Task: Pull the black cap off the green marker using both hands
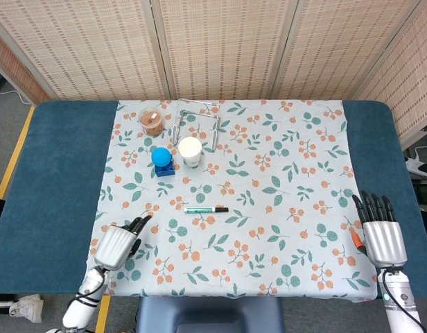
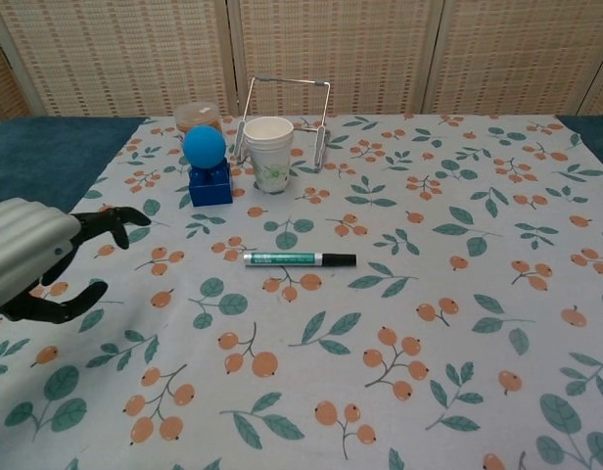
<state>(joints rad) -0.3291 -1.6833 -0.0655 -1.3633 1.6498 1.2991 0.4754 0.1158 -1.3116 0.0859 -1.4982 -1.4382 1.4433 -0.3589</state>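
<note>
Marker: green marker [image 2: 287, 259] mid-table, light, stiff, likely slick.
Grip: barrel and black cap [image 2: 341, 260].
Hands: left hand [image 2: 32, 259], right hand [image 1: 383, 236] spread, empty.

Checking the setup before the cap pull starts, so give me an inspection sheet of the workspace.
Surface: blue table under a floral cloth.
Job's things: green marker lies flat mid-cloth, black cap on, pointing right.
Clutter: blue ball on a blue block, paper cup, wire stand, brown-filled tub.
Hands: left hand open, over the cloth's left side; right hand open at the right edge.
Cables: nothing seen on the table.
Surroundings: woven screens.
</note>
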